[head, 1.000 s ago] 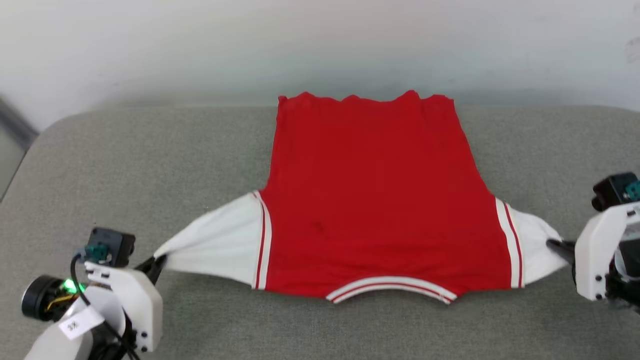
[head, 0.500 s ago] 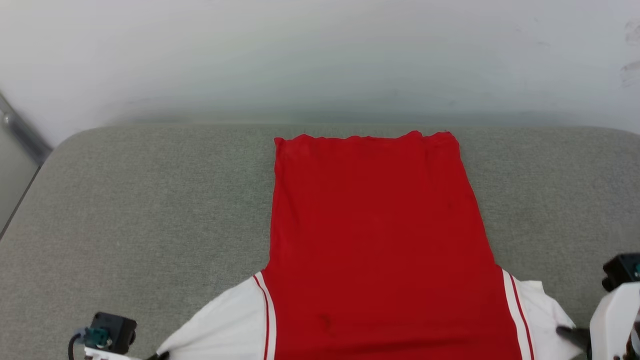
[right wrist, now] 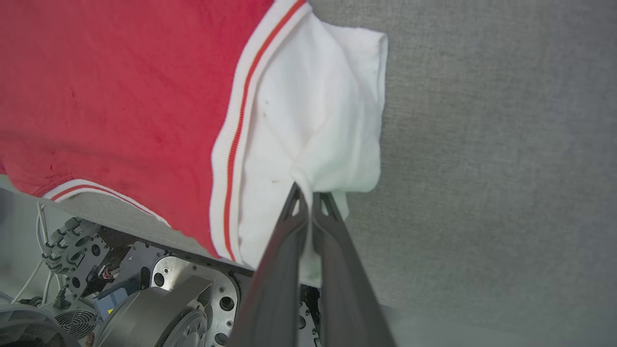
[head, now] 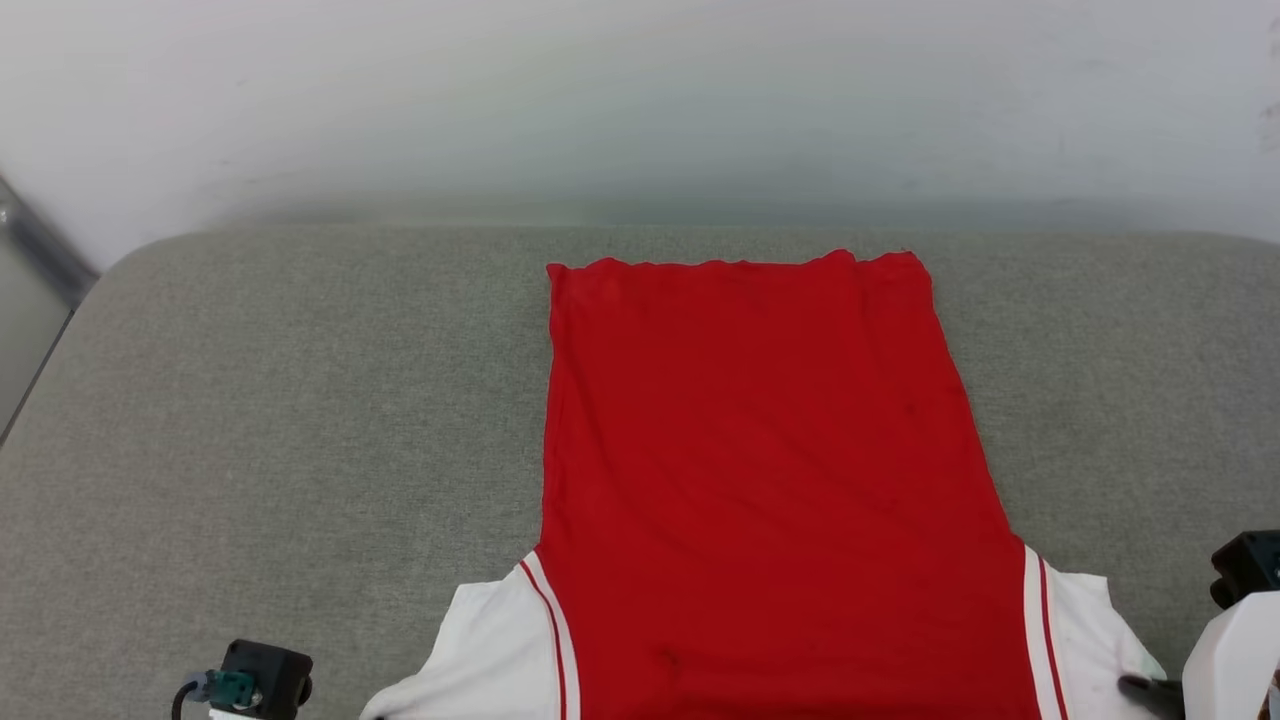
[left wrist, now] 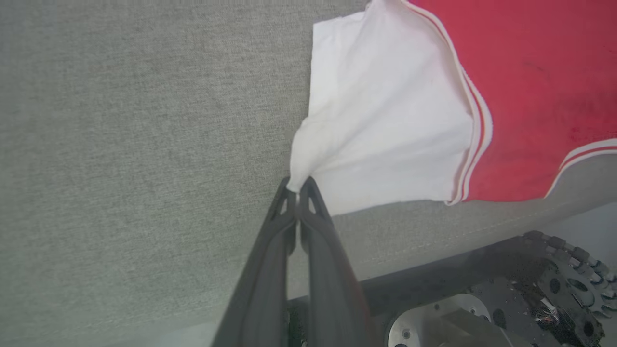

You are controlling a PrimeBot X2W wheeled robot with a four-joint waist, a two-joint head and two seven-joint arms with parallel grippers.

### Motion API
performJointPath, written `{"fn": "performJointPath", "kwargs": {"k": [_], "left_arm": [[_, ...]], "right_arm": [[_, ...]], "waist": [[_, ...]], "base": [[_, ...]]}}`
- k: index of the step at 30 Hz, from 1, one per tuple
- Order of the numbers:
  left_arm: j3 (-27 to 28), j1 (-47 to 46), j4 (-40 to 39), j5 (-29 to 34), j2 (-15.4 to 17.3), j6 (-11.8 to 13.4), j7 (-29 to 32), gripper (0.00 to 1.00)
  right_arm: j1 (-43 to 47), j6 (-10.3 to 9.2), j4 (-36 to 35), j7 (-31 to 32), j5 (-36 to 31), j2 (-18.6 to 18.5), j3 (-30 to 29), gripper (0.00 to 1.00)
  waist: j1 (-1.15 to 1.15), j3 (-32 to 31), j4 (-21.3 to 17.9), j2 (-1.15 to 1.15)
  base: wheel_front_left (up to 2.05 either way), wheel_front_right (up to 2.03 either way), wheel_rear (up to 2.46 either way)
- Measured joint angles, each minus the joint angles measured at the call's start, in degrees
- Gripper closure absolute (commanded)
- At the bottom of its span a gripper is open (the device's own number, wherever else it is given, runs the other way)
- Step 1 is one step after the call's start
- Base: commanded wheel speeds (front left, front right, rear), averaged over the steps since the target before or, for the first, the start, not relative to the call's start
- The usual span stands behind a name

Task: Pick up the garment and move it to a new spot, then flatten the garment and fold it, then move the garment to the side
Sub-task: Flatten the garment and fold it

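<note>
**Garment spread lengthwise, both sleeves pinched**

The garment [head: 760, 480], a red shirt with white sleeves, lies plain side up on the grey fabric-covered surface [head: 250, 400]. Its long axis runs straight away from the robot. The hem [head: 740, 263] is at the far end and the striped neckline trim [left wrist: 585, 150] is close to the near rim.

The left end effector [left wrist: 299, 185] is closed narrow on a gathered corner of the left sleeve [left wrist: 381, 120]. The right end effector [right wrist: 309, 193] is closed likewise on the right sleeve [right wrist: 318, 120]. The body of the garment lies between the two, inward and forward of each. Neither arm is clearly nearer to it.

Judgement: the flattening step is in hand. The red panel looks smooth, while both sleeves bunch at the pinch points. Whether the right sleeve's lower edge overhangs the rim cannot be told.
</note>
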Motion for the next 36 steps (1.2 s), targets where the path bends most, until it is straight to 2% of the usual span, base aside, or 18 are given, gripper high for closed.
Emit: {"fn": "performJointPath", "kwargs": {"k": [1, 2, 8, 15, 19, 25, 30, 36], "left_arm": [[-0.13, -0.23, -0.32, -0.32, -0.16, -0.32, 0.00, 1.00], [-0.14, -0.40, -0.81, -0.86, -0.48, -0.37, -0.05, 1.00], [-0.83, -1.26, -6.04, -0.64, -0.81, -0.29, 0.12, 1.00], [-1.74, -2.57, -14.90, 0.86, -0.54, 0.57, 1.80, 1.00], [-2.94, -4.37, -19.36, 1.82, -0.44, 0.48, 2.90, 1.00], [-4.78, -8.06, -23.56, 2.78, -1.34, -0.52, 3.07, 1.00], [-6.16, -10.49, -24.87, 3.54, -2.33, -1.53, 2.57, 1.00], [-7.42, -12.34, -25.27, 3.98, -3.65, -2.03, 1.81, 1.00]], "right_arm": [[-0.03, 0.00, -0.65, 0.14, -0.34, 0.16, -0.22, 0.81], [-0.18, 0.00, -1.45, -0.13, -0.79, 0.27, -0.38, 0.00], [-3.99, -0.01, -5.11, 1.57, -0.31, 0.26, -1.77, 0.00], [-19.62, -0.01, -8.43, 6.66, 0.67, 0.52, -5.16, 0.00], [-31.42, -0.01, -5.09, 11.80, -1.21, 1.52, -6.21, 0.00], [-47.41, -0.01, 2.42, 18.93, -7.99, 1.87, -7.05, 0.00], [-57.02, -0.01, 8.14, 21.51, -14.14, 2.79, -7.57, 0.00], [-64.22, -0.01, 13.12, 22.16, -19.85, 3.02, -8.26, 0.00]], "waist": [[0.00, 0.23, 0.03, 0.00], [0.00, 0.51, 0.06, 0.00], [0.00, 3.54, 0.59, 0.00], [0.01, 9.93, 2.42, 0.00], [0.02, 14.63, 4.23, 0.00], [0.02, 21.80, 8.01, 0.00], [0.02, 27.10, 11.61, 0.00], [0.02, 32.06, 15.44, 0.00]], "base": [[0.00, 0.00, 0.00], [0.00, 0.00, 0.00], [0.00, 0.00, 0.00], [0.00, 0.00, 0.00], [0.00, 0.00, 0.00], [0.00, 0.00, 0.00], [0.00, 0.00, 0.00], [0.00, 0.00, 0.00]]}}
